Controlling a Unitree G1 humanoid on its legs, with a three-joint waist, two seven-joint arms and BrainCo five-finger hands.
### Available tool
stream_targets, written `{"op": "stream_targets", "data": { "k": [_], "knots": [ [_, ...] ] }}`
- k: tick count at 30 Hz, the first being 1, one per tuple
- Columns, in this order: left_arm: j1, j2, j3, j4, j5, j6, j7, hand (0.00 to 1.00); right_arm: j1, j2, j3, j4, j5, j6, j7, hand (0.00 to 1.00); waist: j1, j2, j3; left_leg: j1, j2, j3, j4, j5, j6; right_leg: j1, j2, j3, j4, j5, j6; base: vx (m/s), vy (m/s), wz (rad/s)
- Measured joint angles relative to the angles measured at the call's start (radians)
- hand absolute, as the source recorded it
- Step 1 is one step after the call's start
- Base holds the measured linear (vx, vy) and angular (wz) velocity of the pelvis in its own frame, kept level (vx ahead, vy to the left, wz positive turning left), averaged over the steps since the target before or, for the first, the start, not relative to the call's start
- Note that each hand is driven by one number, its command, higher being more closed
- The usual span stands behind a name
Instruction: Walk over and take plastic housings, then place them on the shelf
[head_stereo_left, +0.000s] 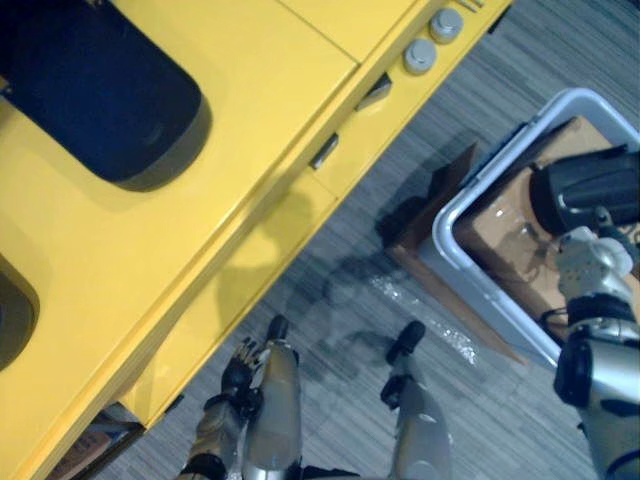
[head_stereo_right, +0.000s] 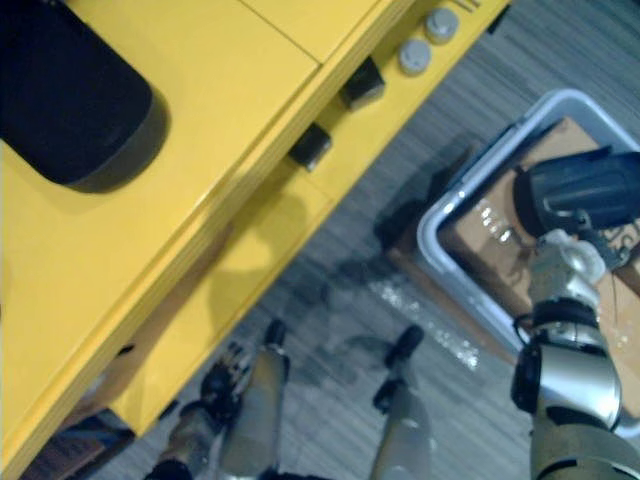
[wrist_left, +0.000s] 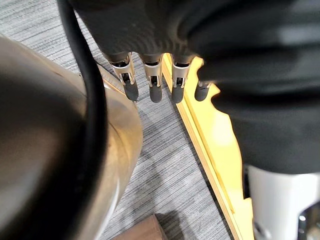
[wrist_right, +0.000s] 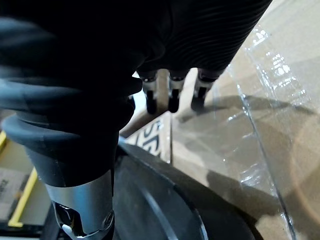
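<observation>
A black housing (head_stereo_left: 100, 90) lies on the yellow shelf (head_stereo_left: 200, 250) at 10 o'clock, well apart from the right hand (head_stereo_left: 585, 190) at 3 o'clock. That hand's fingers are spread and steeply tilted above the box (head_stereo_left: 510, 230) in the bin (head_stereo_left: 450, 240), holding nothing. The left hand (head_stereo_left: 238, 375) is relaxed at 7 o'clock.

No text, number or sign is legible. Dark printed marks (wrist_right: 150, 139) stand on a pale cardboard panel (wrist_right: 164, 122) near the right robot hand (wrist_right: 173, 92); they are partly covered and cannot be read.

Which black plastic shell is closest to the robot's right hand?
The black plastic housing over the grey-rimmed crate, beside the right hand; the others lie on the yellow shelf top.
</observation>
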Motion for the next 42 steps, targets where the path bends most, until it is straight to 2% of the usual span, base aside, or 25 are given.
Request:
{"op": "stream_targets", "data": {
  "k": [4, 11, 17, 18, 23, 25, 29, 37, 42],
  "knots": [
    [0.000, 0.000, -0.007, -0.007, -0.006, 0.002, -0.016, 0.00, -0.015, -0.039, 0.040, 0.007, 0.000, 0.051, -0.002, 0.00, 0.003, 0.009, 0.004, -0.016, -0.006, -0.002, 0.002, 0.001, 0.002, -0.014, -0.007, -0.004, 0.007, -0.001, 0.001, -0.01, 0.007, 0.03],
    [0.002, 0.000, -0.021, -0.013, -0.069, 0.013, -0.043, 0.00, -0.049, -0.097, 0.124, 0.044, -0.002, 0.111, 0.002, 0.00, 0.008, 0.020, 0.010, -0.047, -0.012, -0.004, 0.017, 0.001, 0.002, -0.035, -0.016, -0.010, 0.018, -0.003, 0.004, 0.00, 0.009, 0.03],
    [0.002, 0.002, -0.035, -0.016, -0.081, 0.012, -0.049, 0.00, -0.054, -0.104, 0.188, 0.069, -0.028, 0.139, 0.002, 0.00, 0.012, 0.027, 0.016, -0.047, -0.013, -0.009, 0.021, 0.001, 0.003, -0.036, -0.022, -0.014, 0.042, -0.018, 0.007, 0.00, 0.003, 0.04],
    [0.002, 0.000, -0.036, -0.018, -0.081, 0.012, -0.050, 0.00, -0.054, -0.110, 0.190, 0.074, -0.028, 0.147, 0.002, 1.00, 0.015, 0.030, 0.018, -0.047, -0.013, -0.010, 0.022, 0.001, 0.003, -0.036, -0.023, -0.014, 0.046, -0.019, 0.007, 0.00, 0.000, 0.00],
    [0.002, -0.003, -0.036, -0.023, -0.082, 0.011, -0.056, 0.00, -0.055, -0.145, 0.216, 0.096, -0.028, 0.191, 0.002, 1.00, 0.025, 0.035, 0.020, -0.053, -0.013, -0.009, 0.038, -0.005, 0.009, -0.036, -0.024, -0.015, 0.051, -0.020, 0.008, 0.00, 0.000, 0.00],
    [0.002, -0.003, -0.037, -0.030, -0.082, 0.011, -0.056, 0.00, -0.055, -0.174, 0.229, 0.113, -0.028, 0.223, 0.004, 1.00, 0.025, 0.042, 0.026, -0.064, -0.010, -0.008, 0.053, -0.009, 0.012, -0.036, -0.024, -0.019, 0.054, -0.021, 0.009, -0.01, 0.017, 0.03],
    [-0.001, -0.004, -0.038, -0.041, -0.112, 0.010, -0.056, 0.00, -0.054, -0.198, 0.230, 0.129, -0.028, 0.230, 0.005, 1.00, 0.026, 0.047, 0.050, -0.064, -0.008, -0.007, 0.056, -0.009, 0.012, -0.037, -0.023, -0.019, 0.059, -0.022, 0.009, 0.00, 0.000, 0.00],
    [-0.001, -0.007, -0.038, -0.041, -0.129, 0.013, -0.055, 0.00, -0.050, -0.182, 0.230, 0.148, -0.029, 0.300, 0.045, 1.00, 0.031, 0.049, 0.051, -0.063, -0.005, -0.006, 0.054, -0.009, 0.011, -0.038, -0.020, -0.019, 0.059, -0.022, 0.008, 0.00, 0.000, 0.00],
    [-0.001, -0.005, -0.034, -0.039, -0.160, 0.027, -0.057, 0.00, -0.027, -0.167, 0.227, 0.140, -0.062, 0.306, 0.048, 1.00, 0.035, 0.048, 0.051, -0.061, -0.005, -0.007, 0.060, -0.009, 0.011, -0.032, -0.021, -0.019, 0.063, -0.023, 0.007, 0.00, 0.000, 0.00]
  ]
}}
